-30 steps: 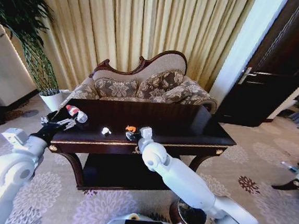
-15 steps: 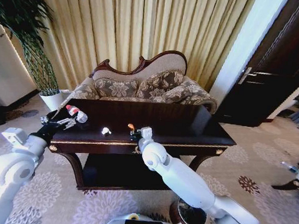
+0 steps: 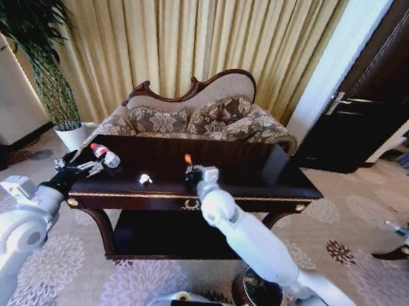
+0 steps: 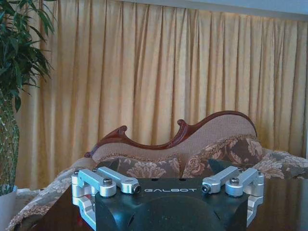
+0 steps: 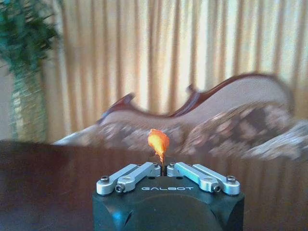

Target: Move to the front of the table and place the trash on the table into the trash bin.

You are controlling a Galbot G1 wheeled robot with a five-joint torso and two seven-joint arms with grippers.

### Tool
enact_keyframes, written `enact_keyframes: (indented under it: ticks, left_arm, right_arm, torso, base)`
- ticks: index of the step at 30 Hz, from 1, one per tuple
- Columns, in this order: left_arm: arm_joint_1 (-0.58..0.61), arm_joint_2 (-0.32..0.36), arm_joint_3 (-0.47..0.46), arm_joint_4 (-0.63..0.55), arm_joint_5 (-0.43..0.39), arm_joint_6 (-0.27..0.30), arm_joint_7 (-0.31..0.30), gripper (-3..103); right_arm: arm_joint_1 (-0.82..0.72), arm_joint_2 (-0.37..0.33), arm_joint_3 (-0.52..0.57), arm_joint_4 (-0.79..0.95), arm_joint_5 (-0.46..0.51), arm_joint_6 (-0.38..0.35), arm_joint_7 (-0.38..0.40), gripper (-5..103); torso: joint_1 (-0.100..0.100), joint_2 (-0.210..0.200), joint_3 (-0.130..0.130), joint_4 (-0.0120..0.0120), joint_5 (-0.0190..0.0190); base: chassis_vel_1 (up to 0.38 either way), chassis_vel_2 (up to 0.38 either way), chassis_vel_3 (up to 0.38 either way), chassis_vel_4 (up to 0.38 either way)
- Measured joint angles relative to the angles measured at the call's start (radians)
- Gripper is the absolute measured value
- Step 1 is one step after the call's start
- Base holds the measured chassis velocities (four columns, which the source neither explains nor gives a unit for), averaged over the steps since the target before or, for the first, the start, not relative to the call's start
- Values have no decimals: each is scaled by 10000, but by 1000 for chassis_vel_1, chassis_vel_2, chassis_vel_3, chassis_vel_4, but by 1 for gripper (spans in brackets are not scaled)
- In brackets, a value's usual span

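Observation:
The dark glossy table (image 3: 260, 173) stands right in front of me. My right gripper (image 3: 191, 170) hovers above its front middle, shut on a small orange scrap (image 3: 187, 159); the right wrist view shows that orange scrap (image 5: 158, 142) sticking up from the closed right gripper (image 5: 163, 169). A crumpled white scrap (image 3: 145, 179) lies near the front edge. At the table's left end lies a clear bottle with a red cap (image 3: 105, 156), with my left gripper (image 3: 81, 165) just before it. The left gripper (image 4: 169, 188) stands open and holds nothing. The round dark trash bin (image 3: 260, 295) sits on the floor at lower right, partly behind my right arm.
A patterned sofa (image 3: 200, 118) with a carved wooden back stands behind the table, in front of gold curtains. A potted plant (image 3: 28, 37) is at far left, a dark door (image 3: 381, 104) at right. Dark furniture legs (image 3: 404, 246) show at the right edge.
My right gripper has risen from the table's front edge and moved slightly back, lifting the orange scrap off the surface. The left arm has stayed where it was.

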State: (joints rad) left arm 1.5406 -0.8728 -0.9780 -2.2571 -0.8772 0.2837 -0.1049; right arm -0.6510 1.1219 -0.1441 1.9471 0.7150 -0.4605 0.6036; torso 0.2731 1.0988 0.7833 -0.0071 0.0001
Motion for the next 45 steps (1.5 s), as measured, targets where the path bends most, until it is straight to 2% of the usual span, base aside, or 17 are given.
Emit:
enact_keyframes:
  ticks: [1, 2, 5, 12, 28, 40, 45]
  left_arm:
    - [-6, -6, 22, -19, 4, -10, 8, 100]
    - [-6, -6, 22, -19, 4, -10, 8, 100]
    - [-70, -12, 146, -74, 24, -37, 15, 100]
    - [-217, 51, 335, -110, 64, -54, 27, 100]
    - [-418, 173, 789, -188, 118, -25, -72, 100]
    - [-380, 156, 876, -314, 194, -12, -107, 100]
    - [-346, 119, 873, -359, 220, -12, -124, 100]
  right_arm:
    - [-181, -149, 480, -4, -325, 153, -208, 2]
    - [-181, -149, 480, -4, -325, 153, -208, 2]
    - [-826, -517, 1860, -93, -1028, 648, -786, 2]
    - [-1632, -845, 2892, 201, -1008, 768, -850, 2]
    - [-2905, -1213, 3875, 817, -981, 437, -1189, 2]
    - [-3608, -1207, 4401, 1074, -1046, 561, -1363, 2]
    - [-3846, -1110, 4528, 1070, -573, 395, -1228, 2]
  torso:
    - [0, 0, 0, 0, 1]
    - [0, 0, 0, 0, 1]
    - [0, 0, 0, -2, 1]
    - [-1, 0, 0, 1, 1]
    - [2, -1, 1, 0, -1]
    - [-3, 2, -2, 0, -1]
    - [-10, 6, -5, 2, -2]
  base:
    - [0, 0, 0, 0]
    - [0, 0, 0, 0]
    - [0, 0, 0, 0]
    - [0, 0, 0, 0]
    - [28, -32, -28, 34]
    - [229, -227, -236, 227]
    - [211, -232, -229, 206]
